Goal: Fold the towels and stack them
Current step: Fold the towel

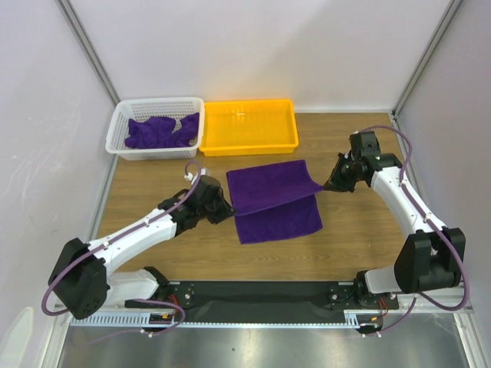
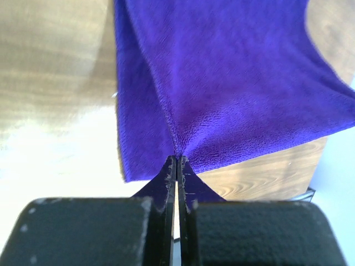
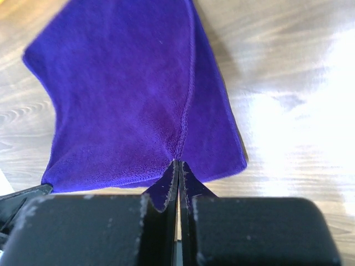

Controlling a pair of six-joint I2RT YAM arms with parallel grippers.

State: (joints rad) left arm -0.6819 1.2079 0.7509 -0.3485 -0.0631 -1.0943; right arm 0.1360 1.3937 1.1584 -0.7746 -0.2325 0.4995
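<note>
Starting at the near edge, bare brown wood of the desk (image 1: 360,238) runs across the front, and more bare wood shows on the left and right of the cloth, so both arms have room at the sides. One towel (image 1: 276,218) lies in the middle of the desk. It is deep purple, soft and fuzzy, with a thin stitched edge. Its near part lies flat on the wood, and its near edge is straight and a bit slanted. Its far part is turned over on top, with the bend on the far side. The loose edge of that top part stretches across the middle of the towel and is lifted off the layer below. The left hand (image 1: 228,202) is pinched tight on the left corner of that loose edge. The right hand (image 1: 327,184) is pinched tight on the right corner. Each wrist view shows the fingers pressed together with purple cloth squeezed between them. At the far side stand one white basket (image 1: 121,123) and, just beside it on the right, one yellow tray (image 1: 290,126). More purple towels (image 1: 157,132) sit in the basket in a crumpled heap, and I cannot tell how many. So there are two hands, one basket, one tray and one towel out on the desk.
</note>
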